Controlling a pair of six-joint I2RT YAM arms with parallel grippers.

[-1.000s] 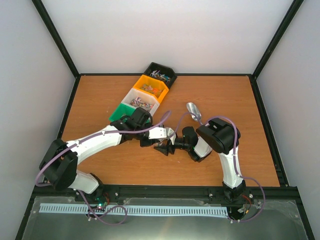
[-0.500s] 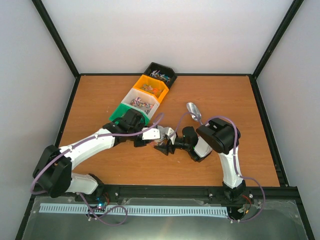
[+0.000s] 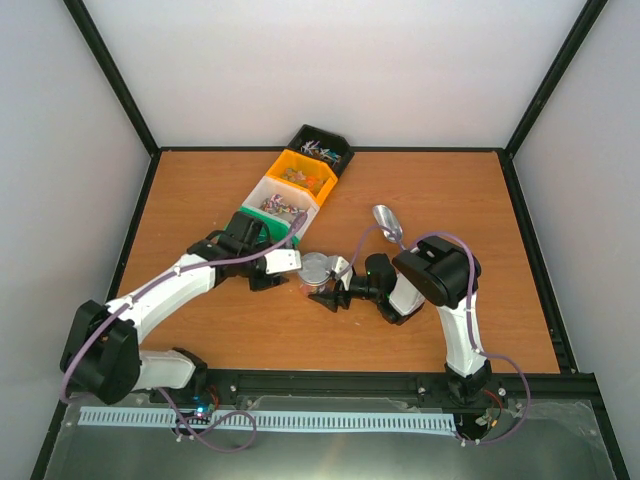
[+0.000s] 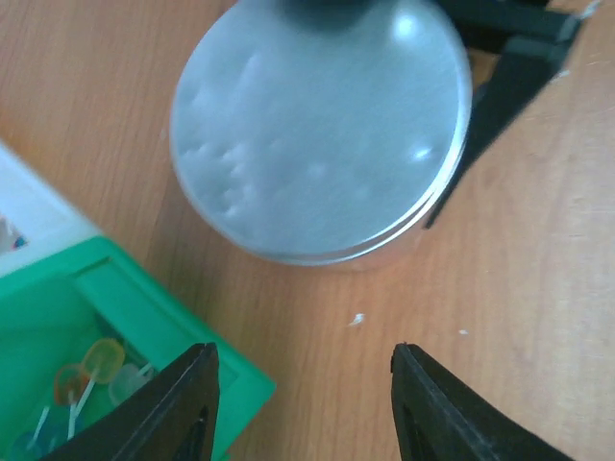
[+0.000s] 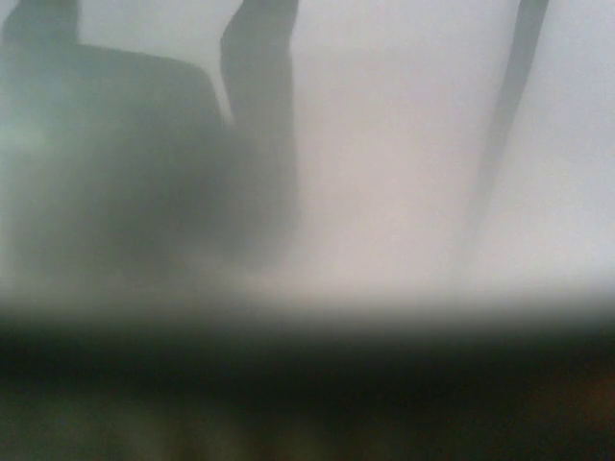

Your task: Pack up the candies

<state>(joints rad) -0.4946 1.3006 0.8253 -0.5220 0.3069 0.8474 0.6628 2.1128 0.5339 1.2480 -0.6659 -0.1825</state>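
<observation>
Left gripper (image 3: 287, 270) has backed off toward the bins since the earlier frame, uncovering the jar (image 3: 316, 268), which it hid before. Right arm and jar haven't shifted.

Top view: jar stands mid-table (image 3: 450, 190) with its silver lid on. Right gripper (image 3: 328, 285) reaches in from the right, fingers set wide either side of the jar and clamped on it. Left gripper sits just left of the jar, not touching. Candies (image 3: 283, 206) lie in a diagonal row of four bins: black bin (image 3: 335, 140) farthest, then orange bin (image 3: 322, 166), white bin (image 3: 262, 190) and green bin (image 3: 256, 216), the last partly under the left arm. Spoon (image 3: 388, 222) lies on the table behind the right arm, apart from the jar.

Left wrist view: lid (image 4: 317, 134) fills the upper frame. Left fingertips (image 4: 192, 403) stand apart with the green bin's corner and bare table between them, clear of the jar. A black right finger (image 4: 495, 101) rests against the jar's right side. Green bin's corner shows at lower left with a few stick candies inside.

Right wrist view: blurred grey and dark, nothing readable.
</observation>
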